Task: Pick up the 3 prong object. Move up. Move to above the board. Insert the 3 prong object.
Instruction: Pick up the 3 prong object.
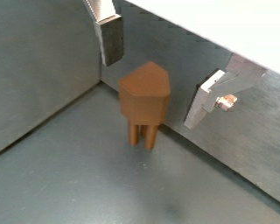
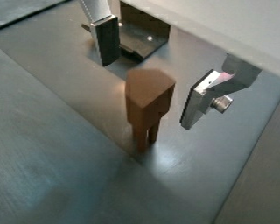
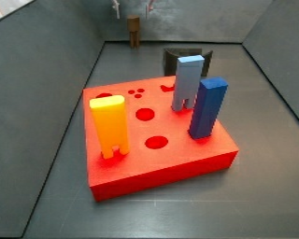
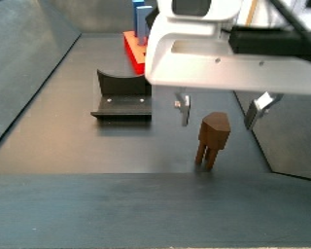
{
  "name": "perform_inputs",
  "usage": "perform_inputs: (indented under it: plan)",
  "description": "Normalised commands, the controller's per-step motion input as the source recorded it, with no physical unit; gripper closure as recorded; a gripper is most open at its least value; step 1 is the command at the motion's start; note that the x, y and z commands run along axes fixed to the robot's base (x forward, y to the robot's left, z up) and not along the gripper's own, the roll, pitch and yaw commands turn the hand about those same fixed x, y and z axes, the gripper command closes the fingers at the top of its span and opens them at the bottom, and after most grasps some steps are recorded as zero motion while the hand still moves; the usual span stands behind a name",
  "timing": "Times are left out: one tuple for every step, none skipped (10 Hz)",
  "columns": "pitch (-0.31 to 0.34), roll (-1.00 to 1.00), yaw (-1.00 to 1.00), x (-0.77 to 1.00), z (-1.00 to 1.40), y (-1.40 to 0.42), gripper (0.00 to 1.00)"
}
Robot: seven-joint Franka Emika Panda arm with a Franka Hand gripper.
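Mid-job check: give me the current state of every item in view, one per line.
end effector: open, straddling the 3 prong object, not touching.
3 prong object: upright on floor, prongs down, ungrasped.
board: flat on floor; yellow, blue, grey blocks standing in it; several holes free.
fixture: on floor beside board.

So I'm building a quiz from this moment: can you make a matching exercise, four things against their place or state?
Things:
1. 3 prong object
2. gripper
3. yellow block
4. fixture

Places or states:
A. stands in the board
B. open, fingers either side of the brown piece
C. upright on the floor, near the wall
D. on the floor beside the board

Pairs: 1-C, 2-B, 3-A, 4-D
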Motion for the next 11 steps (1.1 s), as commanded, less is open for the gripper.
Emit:
perform_inputs:
  plan:
    - [-0.074, -0.05, -0.16, 0.21, -0.79, 0.16, 0.0]
    - [-0.01, 0.0, 0.0, -0.01, 0.0, 0.0, 0.0]
    - [0.0, 0.0, 0.0, 0.0, 0.0, 0.0, 0.0]
    - [0.0, 0.0, 0.0, 0.0, 0.0, 0.0, 1.0]
    - [0.0, 0.0, 0.0, 0.0, 0.0, 0.0, 1.0]
    - [0.0, 0.0, 0.0, 0.0, 0.0, 0.0, 1.0]
    - [0.0, 0.0, 0.0, 0.0, 0.0, 0.0, 1.0]
    - [0.0, 0.0, 0.0, 0.0, 0.0, 0.0, 1.0]
    - [0.0, 0.0, 0.0, 0.0, 0.0, 0.0, 1.0]
    - [0.0, 0.0, 0.0, 0.0, 0.0, 0.0, 1.0]
    - [0.0, 0.0, 0.0, 0.0, 0.0, 0.0, 1.0]
